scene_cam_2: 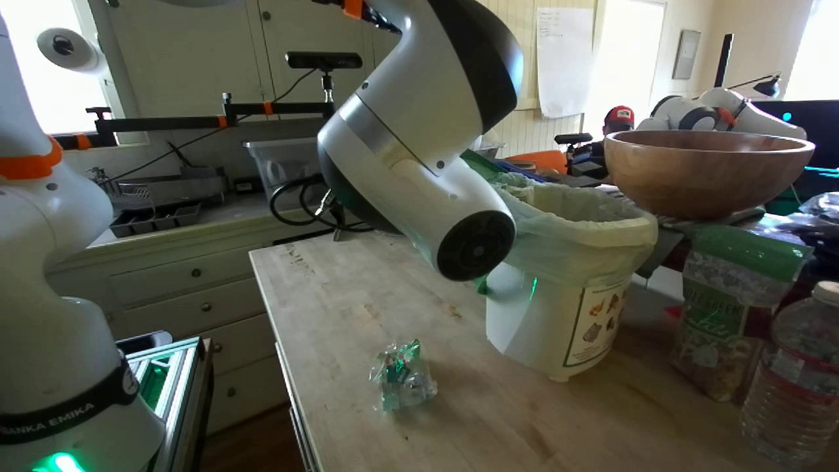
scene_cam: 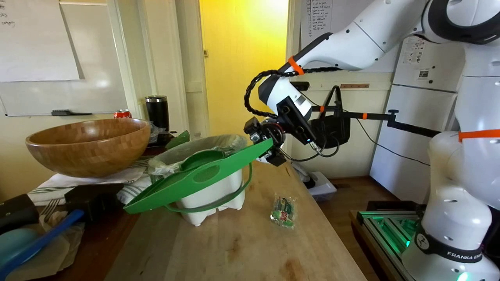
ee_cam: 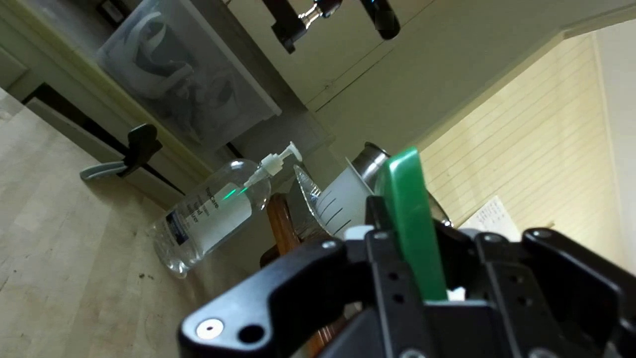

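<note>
Beside a white plastic bin (scene_cam: 228, 187) standing on the pale wooden table (scene_cam: 242, 253), the black two-fingered hand (scene_cam: 268, 142) grips the raised end of a long, flat, green plastic lid (scene_cam: 191, 183); wrist view shows the edge pinched between the fingers (ee_cam: 385, 258). From that hold the lid's long axis slopes down, away from the white robot base (scene_cam: 449, 218), tilted along the bin's side; contact with the bin unclear. Small clear plastic packet (scene_cam: 283, 212) lies on the table, apart from hand and lid.
</note>
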{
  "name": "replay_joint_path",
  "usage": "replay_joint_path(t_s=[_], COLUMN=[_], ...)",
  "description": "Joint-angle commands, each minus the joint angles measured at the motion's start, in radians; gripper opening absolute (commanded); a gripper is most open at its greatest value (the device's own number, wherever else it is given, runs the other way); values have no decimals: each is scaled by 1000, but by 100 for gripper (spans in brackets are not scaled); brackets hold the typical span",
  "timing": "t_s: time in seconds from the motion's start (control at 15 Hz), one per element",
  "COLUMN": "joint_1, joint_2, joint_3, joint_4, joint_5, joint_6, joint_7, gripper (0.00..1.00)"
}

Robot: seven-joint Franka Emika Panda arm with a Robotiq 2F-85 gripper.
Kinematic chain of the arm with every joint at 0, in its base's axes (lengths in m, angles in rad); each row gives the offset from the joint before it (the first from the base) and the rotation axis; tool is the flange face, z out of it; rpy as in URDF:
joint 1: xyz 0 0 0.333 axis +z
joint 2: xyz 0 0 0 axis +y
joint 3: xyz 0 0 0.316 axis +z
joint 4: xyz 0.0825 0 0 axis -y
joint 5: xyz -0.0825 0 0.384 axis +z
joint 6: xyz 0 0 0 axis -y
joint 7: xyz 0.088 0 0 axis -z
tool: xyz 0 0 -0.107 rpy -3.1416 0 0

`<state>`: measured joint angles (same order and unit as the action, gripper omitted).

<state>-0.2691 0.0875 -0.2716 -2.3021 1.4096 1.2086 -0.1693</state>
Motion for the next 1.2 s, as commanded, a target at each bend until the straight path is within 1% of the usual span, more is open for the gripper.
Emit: replay_joint_path(t_s=[0.0, 0.13, 0.4, 0.6, 0.8, 1.0, 1.13], joint_1=[-25, -36, -55, -62, -65, -78, -85], joint_2=[55, 89, 141, 141, 109, 97, 110], joint_3=[-16, -22, -35, -47, -58, -64, -68], joint_4=[26, 37, 54, 53, 48, 46, 45], joint_5=[4, 8, 17, 21, 12, 45, 92], joint_6=[-135, -205, -306, -322, -321, -366, -380], joint_7=[11, 28, 64, 70, 54, 48, 83], gripper=[2, 2, 2, 2, 2, 2, 2])
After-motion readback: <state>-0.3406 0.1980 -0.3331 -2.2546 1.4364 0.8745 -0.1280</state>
